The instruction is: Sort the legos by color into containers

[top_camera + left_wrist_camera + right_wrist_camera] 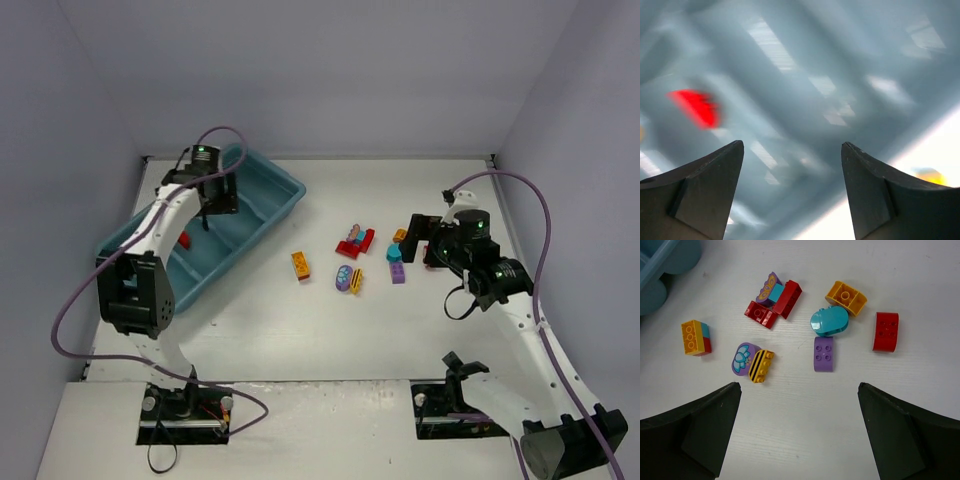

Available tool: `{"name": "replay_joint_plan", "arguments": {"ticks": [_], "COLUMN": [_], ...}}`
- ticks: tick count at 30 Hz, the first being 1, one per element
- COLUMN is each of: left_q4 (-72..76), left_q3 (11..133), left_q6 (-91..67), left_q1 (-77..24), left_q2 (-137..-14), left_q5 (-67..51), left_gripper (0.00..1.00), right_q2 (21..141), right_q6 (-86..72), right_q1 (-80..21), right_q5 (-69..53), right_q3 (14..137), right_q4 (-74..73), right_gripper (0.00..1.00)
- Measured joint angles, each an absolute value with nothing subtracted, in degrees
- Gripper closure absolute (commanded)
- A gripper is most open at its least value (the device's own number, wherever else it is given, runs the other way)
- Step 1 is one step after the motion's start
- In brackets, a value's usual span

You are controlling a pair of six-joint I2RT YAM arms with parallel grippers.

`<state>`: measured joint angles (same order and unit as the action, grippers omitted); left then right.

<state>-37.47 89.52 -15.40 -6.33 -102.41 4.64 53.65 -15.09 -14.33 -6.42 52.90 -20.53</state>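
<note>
Left gripper (792, 146): released, fingers spread wide, nothing between them, over the inside of the teal-blue tray (265, 190). The wrist view is badly blurred. One red lego (696, 107) shows as a smear on the tray floor, left of the fingers. The top view puts it in the near half of the tray, beside the arm; cannot tell which compartment

Right gripper (797, 386): also released, fingers far apart, empty, held above the loose bricks on the white table (800, 435), touching none

Bricks in its wrist view, nearest first:
- purple brick (823, 354), studs up, near centre
- teal rounded piece (829, 321) just beyond it, edges about touching
- orange brick (846, 297) just beside the teal piece, far side
- red curved brick (885, 331) apart, to the right
- striped yellow brick (761, 366) touching a purple flower-print piece (742, 359), left of centre
- two red bricks (786, 299) bunched with a purple-and-teal piece (769, 290), beyond that pair
- orange, teal and red stack (695, 337) alone, far left, nearest the tray corner

All of these lie on the table, well apart from the tray
</note>
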Motion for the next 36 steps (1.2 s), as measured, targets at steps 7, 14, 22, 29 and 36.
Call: {"name": "replay_joint_plan", "arguments": {"ticks": [7, 14, 22, 29, 36], "left_q4": [-35.9, -35.9, -37.1, -36.5, -34.7], "left_q3": [92.4, 103.7, 112.6, 113.2, 115.7], "left_q6": [-23.7, -29.4, -31.7, -31.7, -31.4], "left_q1": [-26.9, -40.4, -46.3, -46.3, -46.3], "left_q2": [-99.9, -112.7, -127.9, -134.1, -135.9], "left_q5": [2.8, 4.4, 6.0, 6.7, 9.3], "left_gripper": [0.19, 0.17, 0.17, 0.17, 0.39], "right_q2": [54.7, 54.6, 52.5, 50.1, 49.4], "right_q6": [-15.7, -16.5, -17.3, -18.5, -19.1], "right_q1": [-14.3, -14.3, -14.3, -14.3, -14.3], "right_q5": [-6.4, -6.4, -6.5, -7.3, -8.1], "right_q3": [52.9, 52.9, 52.9, 51.9, 51.9], "right_q4": [-20.5, -20.5, -20.6, -20.8, -20.9], "right_gripper": [0.00, 0.00, 0.00, 0.00, 0.00]}}
